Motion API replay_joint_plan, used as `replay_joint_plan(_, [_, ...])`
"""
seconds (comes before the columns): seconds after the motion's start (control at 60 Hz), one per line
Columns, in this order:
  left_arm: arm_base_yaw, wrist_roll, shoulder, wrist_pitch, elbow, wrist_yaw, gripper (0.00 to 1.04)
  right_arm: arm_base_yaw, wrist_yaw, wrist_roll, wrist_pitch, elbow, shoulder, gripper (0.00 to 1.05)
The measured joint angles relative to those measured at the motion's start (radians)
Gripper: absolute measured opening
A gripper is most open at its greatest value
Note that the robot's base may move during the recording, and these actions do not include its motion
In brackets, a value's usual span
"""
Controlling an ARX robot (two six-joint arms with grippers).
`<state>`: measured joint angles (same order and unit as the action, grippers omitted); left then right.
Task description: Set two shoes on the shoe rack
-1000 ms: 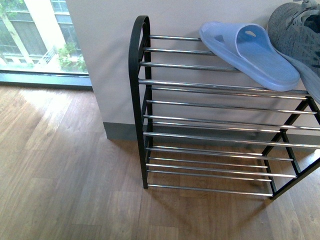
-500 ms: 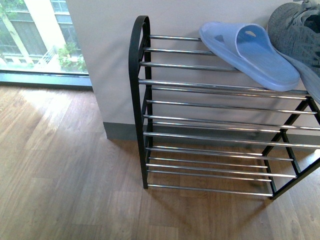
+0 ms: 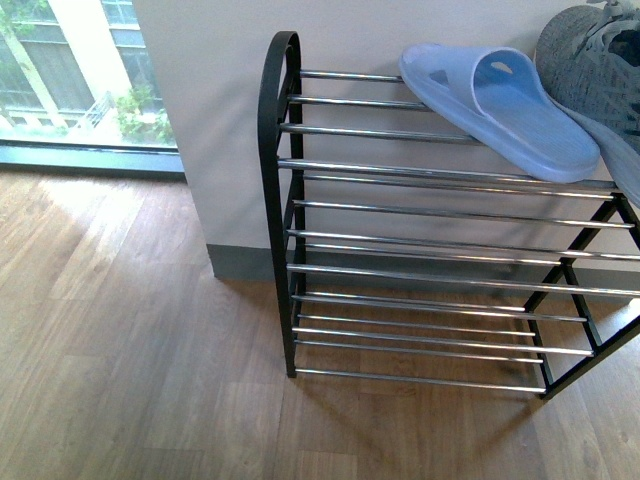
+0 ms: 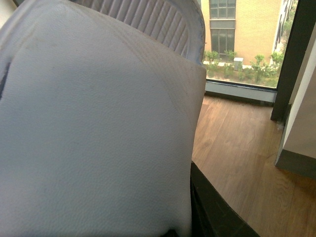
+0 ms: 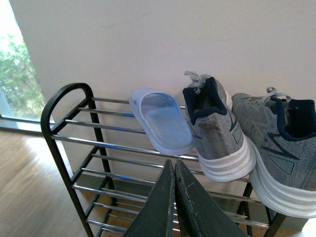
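no readable text, labels, brands or numbers anywhere

Warm wood-plank flooring (image 3: 130, 330) is running across the room, catching pale daylight. A plain off-white wall (image 3: 200, 120) is standing behind, finished with a grey skirting board (image 3: 240, 262). A floor-level window (image 3: 75, 75) is showing greenery and a brick building (image 4: 242, 24) outside (dark frame along its base).

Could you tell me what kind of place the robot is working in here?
Probably an indoor room or entryway: a shoe rack against a plain wall, wood-look flooring, and a floor-level window facing buildings and greenery.
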<state>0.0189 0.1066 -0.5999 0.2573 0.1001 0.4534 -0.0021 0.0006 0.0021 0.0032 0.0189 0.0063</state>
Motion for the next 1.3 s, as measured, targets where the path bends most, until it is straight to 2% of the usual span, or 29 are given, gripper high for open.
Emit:
replay_joint_plan(0.117, [0.000,0.000,0.000,0.000,0.000,0.000,0.02,0.000,0.000,0.000,0.000,0.000,0.000,0.24])
replay_joint_plan(0.2, [0.000,0.000,0.000,0.000,0.000,0.000,0.02,0.000,0.000,0.000,0.000,0.000,0.000,0.43])
replay_joint_plan(0.367, [0.000,0.000,0.000,0.000,0.000,0.004,0.02,0.000,-0.004,0.000,0.000,0.000,0.000,0.70])
replay_joint_plan(0.467, [0.000,0.000,0.000,0.000,0.000,-0.003,0.02,0.000,0.003,0.001,-0.002,0.000,0.000,0.92])
replay_joint_plan(0.5, [-0.002,0.000,0.000,0.000,0.000,-0.006,0.02,0.000,0.003,0.001,-0.002,0.000,-0.001,0.96])
replay_joint_plan(1.2, [-0.002,0.000,0.000,0.000,0.000,-0.001,0.02,0.000,0.002,0.001,-0.002,0.000,-0.001,0.95])
replay_joint_plan(1.3, [-0.005,-0.096,-0.003,-0.023,0.005,-0.127,0.02,0.000,0.002,0.000,-0.002,0.000,-0.001,0.95])
